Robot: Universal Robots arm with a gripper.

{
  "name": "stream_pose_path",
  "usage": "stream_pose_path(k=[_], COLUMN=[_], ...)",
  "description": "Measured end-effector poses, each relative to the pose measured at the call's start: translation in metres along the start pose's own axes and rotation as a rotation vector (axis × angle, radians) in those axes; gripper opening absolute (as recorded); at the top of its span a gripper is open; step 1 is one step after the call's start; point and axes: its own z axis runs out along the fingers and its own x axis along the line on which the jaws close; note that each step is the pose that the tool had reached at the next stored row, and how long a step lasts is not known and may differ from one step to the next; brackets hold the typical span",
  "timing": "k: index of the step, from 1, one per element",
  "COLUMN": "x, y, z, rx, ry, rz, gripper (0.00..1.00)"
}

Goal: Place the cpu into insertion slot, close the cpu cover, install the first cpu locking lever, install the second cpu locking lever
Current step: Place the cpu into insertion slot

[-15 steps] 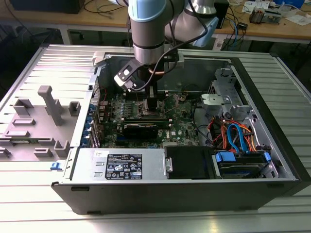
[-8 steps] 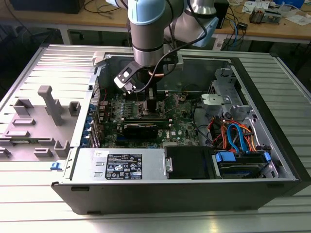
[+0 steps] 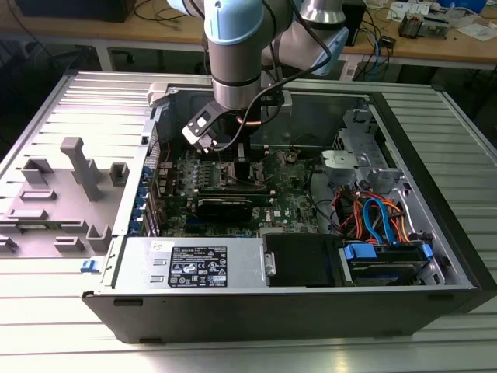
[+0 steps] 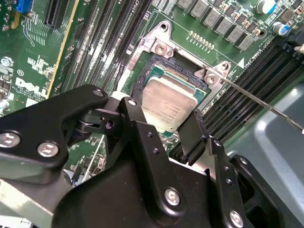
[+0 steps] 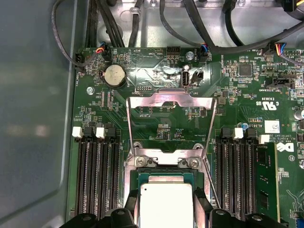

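Now, start at the exterior view's left: a grey plastic fixture (image 3: 74, 175) stands on the ribbed metal worktop (image 3: 46, 101), well apart from the work. Next to it is the open computer case (image 3: 272, 315), whose power supply (image 3: 194, 264) in the lower middle of the frame carries a black sticker with white print and approval marks. Moving towards the centre, your arm (image 3: 233, 54) reaches down into the case and sets the gripper (image 3: 242, 172) over the green motherboard (image 3: 299, 198). In both wrist views the fingers (image 4: 192, 133) are clenched on the cpu (image 4: 171, 102), gripping it by two opposite edges. That hold probably keeps the chip level and leaves its underside untouched. The cpu sits squarely over the insertion slot (image 4: 142, 78), at or just above its seat; I cannot tell which. In the first wrist view the cpu cover (image 5: 171, 100) is swung up and away from the slot, which leaves the opening free. In the second wrist view a thin locking lever (image 4: 256, 102) stands released beside the slot. The board shows white lettering, a maker's mark and small stickers. At the exterior view's right, orange and blue cables (image 3: 380, 217) run by the drive bay.
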Motion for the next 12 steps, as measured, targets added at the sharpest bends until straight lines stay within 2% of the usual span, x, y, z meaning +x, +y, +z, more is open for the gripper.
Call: stream_pose_path(k=[12], x=[-0.0006], y=[0.0], z=[0.0002], rx=[0.0], ry=[-0.0006], rz=[0.003], gripper=[0.55])
